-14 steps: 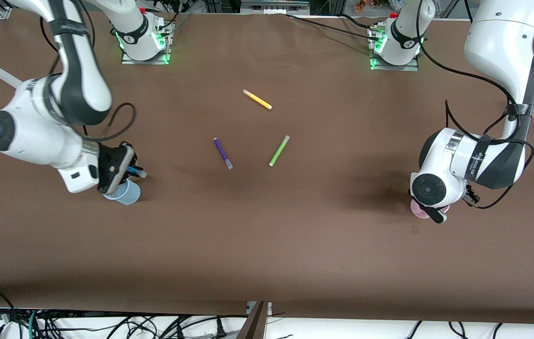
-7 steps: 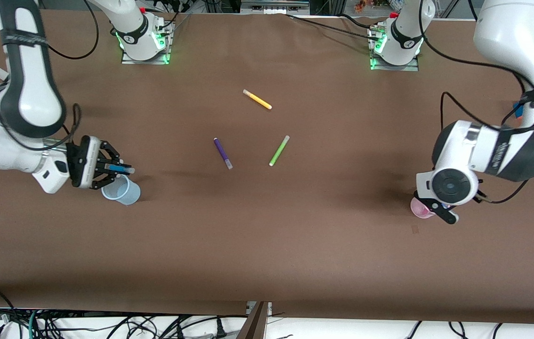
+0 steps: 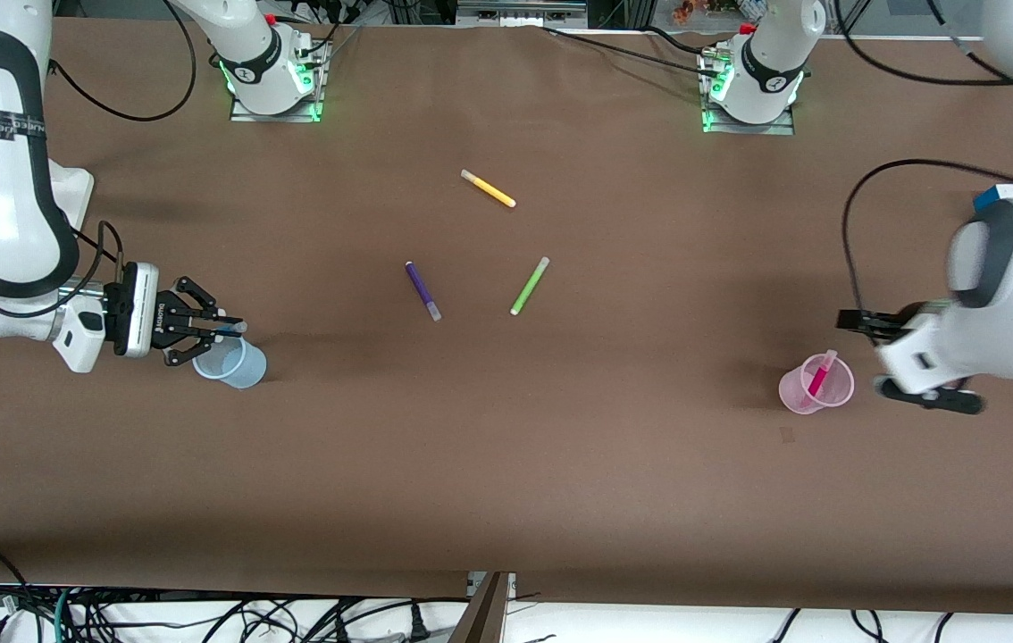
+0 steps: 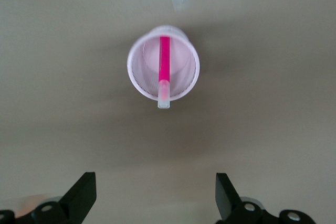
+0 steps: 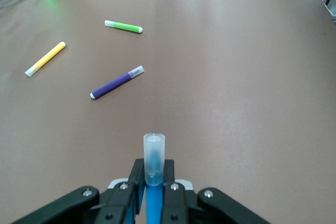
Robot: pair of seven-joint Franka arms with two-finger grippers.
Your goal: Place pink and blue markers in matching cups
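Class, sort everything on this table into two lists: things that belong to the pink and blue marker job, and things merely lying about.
Belonging to the job:
pink marker, standing in the pink cup
blue marker, held in the right hand
blue cup

Lying about:
purple marker
green marker
yellow marker

markers: five [image 3: 489, 189] | cups: two [image 3: 234, 366] | robot arms: two [image 3: 2, 179]

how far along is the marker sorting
Half done. The pink marker stands in the pink cup, and the open left claw is beside it. The right claw grips the blue marker tilted over the blue cup; dropping it in is what remains.
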